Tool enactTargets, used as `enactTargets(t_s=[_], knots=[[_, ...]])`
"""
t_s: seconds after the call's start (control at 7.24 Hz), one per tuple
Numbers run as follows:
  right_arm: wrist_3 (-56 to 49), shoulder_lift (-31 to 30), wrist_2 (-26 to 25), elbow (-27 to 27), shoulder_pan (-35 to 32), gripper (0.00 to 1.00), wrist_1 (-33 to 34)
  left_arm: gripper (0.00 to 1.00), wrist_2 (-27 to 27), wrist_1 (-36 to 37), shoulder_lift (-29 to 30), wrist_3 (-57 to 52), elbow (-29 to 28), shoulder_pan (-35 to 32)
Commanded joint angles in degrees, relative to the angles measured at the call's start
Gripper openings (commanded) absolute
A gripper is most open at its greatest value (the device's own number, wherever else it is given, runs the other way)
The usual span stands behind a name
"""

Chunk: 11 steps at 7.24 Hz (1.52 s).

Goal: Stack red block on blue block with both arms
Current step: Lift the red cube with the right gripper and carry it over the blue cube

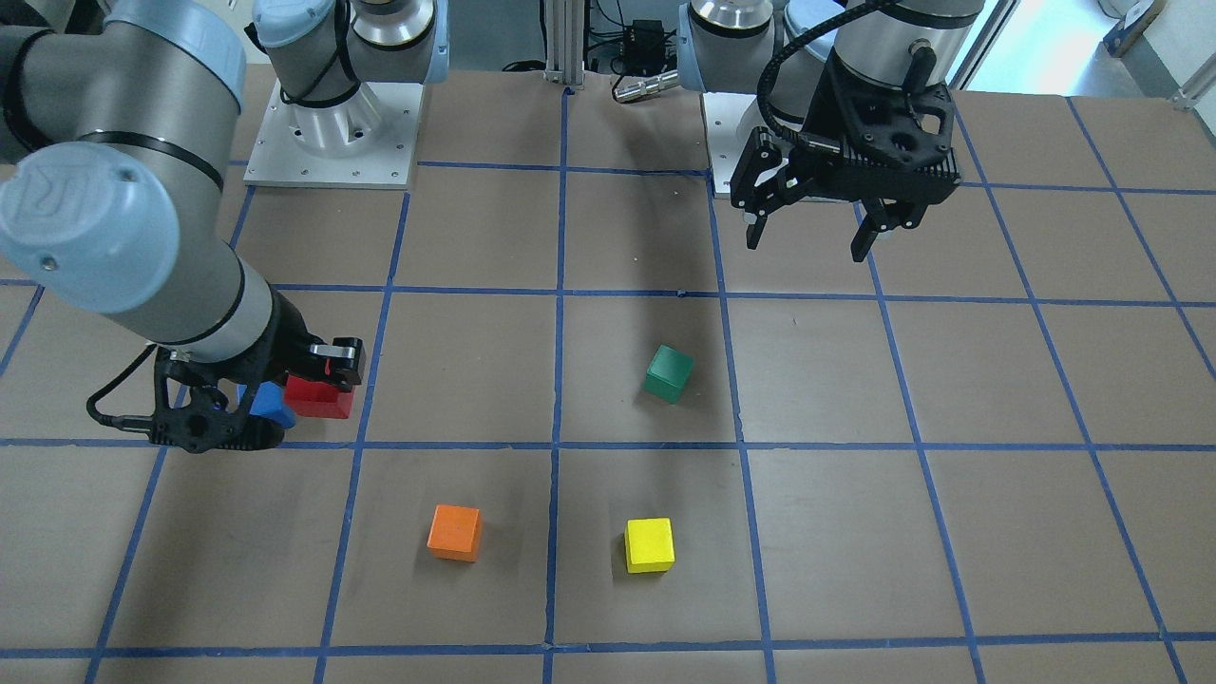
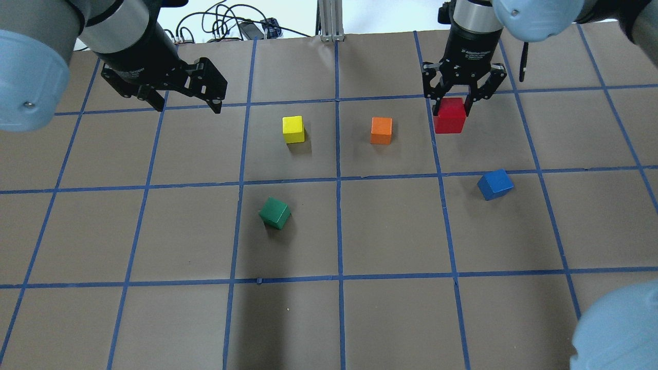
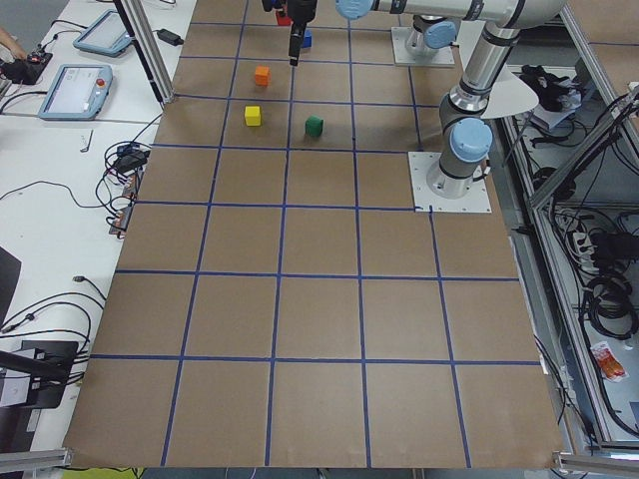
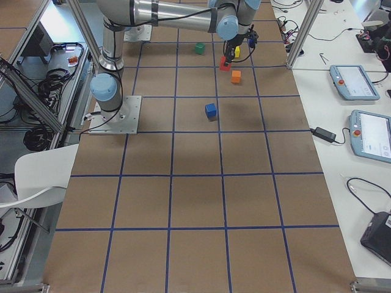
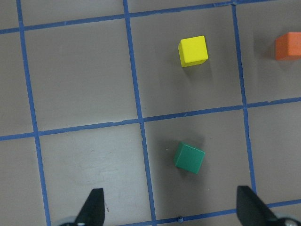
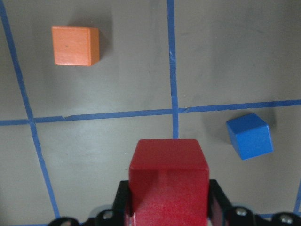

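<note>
My right gripper (image 2: 451, 108) is shut on the red block (image 2: 450, 117) and holds it above the table at the far right. In the right wrist view the red block (image 6: 169, 181) sits between the black fingers. The blue block (image 2: 495, 184) lies on the table, nearer to the robot and a little right of the red one. It also shows in the right wrist view (image 6: 249, 135), and in the front view (image 1: 274, 404) the gripper partly hides it. My left gripper (image 2: 187, 100) is open and empty, hovering over the far left; it also shows in the front view (image 1: 807, 237).
An orange cube (image 2: 381, 130) and a yellow cube (image 2: 293, 129) sit in the far middle squares. A green cube (image 2: 275, 213) lies turned, left of centre, below the left wrist camera (image 5: 189, 157). Blue tape lines grid the brown table.
</note>
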State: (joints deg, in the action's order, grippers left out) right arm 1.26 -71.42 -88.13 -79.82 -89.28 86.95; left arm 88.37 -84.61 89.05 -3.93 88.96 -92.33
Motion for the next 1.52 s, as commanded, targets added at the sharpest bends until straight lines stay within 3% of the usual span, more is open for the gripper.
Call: enactTargets(t_s=[0.0, 0.55, 1.11, 1.38], knots=[[-11.9, -3.5, 0.1, -7.4, 6.8, 0.00, 2.9, 1.00, 0.2, -0.1, -0.2, 0.0, 0.2, 0.0], [-28.3, -6.4, -0.2, -21.0, 13.2, 0.00, 20.1, 1.00, 0.1, 0.0, -0.2, 0.0, 0.2, 0.0], [-30.7, -6.4, -0.1, -27.0, 13.3, 0.00, 27.8, 1.00, 0.0, 0.0, -0.2, 0.0, 0.2, 0.0], [-30.8, -6.4, 0.0, -28.3, 13.6, 0.00, 28.0, 1.00, 0.0, 0.0, -0.1, 0.0, 0.2, 0.0]])
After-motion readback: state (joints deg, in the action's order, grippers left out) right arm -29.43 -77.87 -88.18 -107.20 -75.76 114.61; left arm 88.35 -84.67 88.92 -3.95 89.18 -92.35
